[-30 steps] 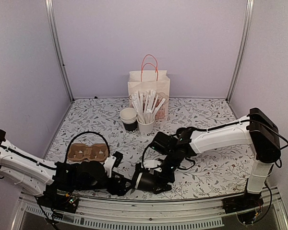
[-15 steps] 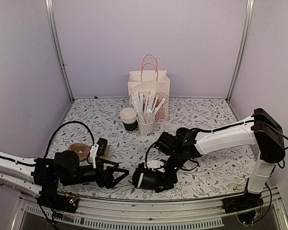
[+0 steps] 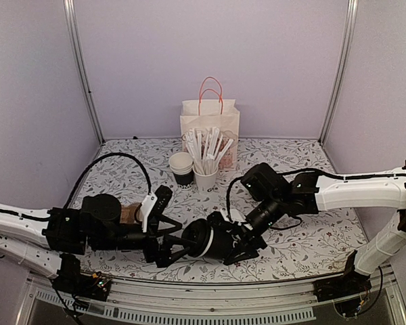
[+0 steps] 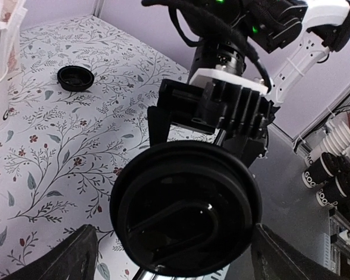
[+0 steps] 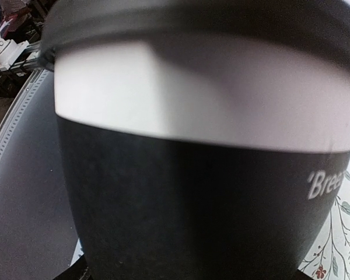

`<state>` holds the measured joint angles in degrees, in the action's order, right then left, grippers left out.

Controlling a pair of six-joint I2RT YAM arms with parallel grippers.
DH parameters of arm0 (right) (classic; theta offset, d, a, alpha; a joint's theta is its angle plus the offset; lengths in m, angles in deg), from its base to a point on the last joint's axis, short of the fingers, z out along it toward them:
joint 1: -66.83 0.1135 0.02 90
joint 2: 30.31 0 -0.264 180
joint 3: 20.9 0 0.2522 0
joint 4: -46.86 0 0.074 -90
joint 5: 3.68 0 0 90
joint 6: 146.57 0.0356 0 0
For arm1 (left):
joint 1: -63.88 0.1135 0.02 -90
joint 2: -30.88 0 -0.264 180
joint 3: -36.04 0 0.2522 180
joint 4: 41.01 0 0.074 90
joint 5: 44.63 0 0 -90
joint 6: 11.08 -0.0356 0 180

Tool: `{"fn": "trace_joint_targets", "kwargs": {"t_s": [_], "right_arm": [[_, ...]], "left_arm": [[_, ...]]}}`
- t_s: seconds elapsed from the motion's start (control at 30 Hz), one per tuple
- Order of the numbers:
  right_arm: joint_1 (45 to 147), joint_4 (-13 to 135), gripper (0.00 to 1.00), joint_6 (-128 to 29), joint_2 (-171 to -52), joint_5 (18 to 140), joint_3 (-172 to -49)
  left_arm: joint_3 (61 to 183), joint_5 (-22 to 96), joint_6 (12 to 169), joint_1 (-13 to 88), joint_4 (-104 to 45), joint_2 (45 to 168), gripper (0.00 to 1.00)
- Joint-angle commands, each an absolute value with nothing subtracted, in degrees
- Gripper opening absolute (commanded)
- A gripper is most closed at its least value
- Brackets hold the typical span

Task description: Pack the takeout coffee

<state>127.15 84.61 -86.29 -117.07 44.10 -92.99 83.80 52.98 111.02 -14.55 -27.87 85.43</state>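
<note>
The takeout coffee point(image 3: 206, 238) is a dark paper cup with a white band and a black lid. It lies sideways above the table's near edge, with the lid point(image 4: 186, 207) pointing left. My right gripper point(image 3: 235, 246) is shut on the cup's body, which fills the right wrist view point(image 5: 192, 192). My left gripper point(image 3: 173, 244) faces the lid and is open. Its dark fingertips point(image 4: 76, 256) stand on either side of the lid with a small gap on each side.
A paper bag with orange handles point(image 3: 210, 125) stands at the back. In front of it are a stack of lidless cups point(image 3: 182, 168) and a white cup of wrapped sticks point(image 3: 206, 177). A cardboard carrier point(image 3: 128, 213) lies behind my left arm. A loose black lid point(image 4: 76, 77) lies on the floral cloth.
My right gripper closed on the cup and carried it up. My left gripper drew back to the left, then came right again, opening around the lid.
</note>
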Motion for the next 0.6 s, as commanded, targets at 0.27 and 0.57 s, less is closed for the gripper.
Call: {"fn": "trace_joint_targets", "kwargs": {"t_s": [0.27,0.57], "right_arm": [[127.04,84.2,0.68,-87.95,-115.19,41.69,-91.92],[126.99,83.39,0.81,-87.42,-114.88,43.02,-91.73]], "left_arm": [[89.03,52.37,104.99,-14.72,-25.7,90.76,0.78],[88.9,50.36,104.73,-14.47,-25.97,91.05,0.67]]}}
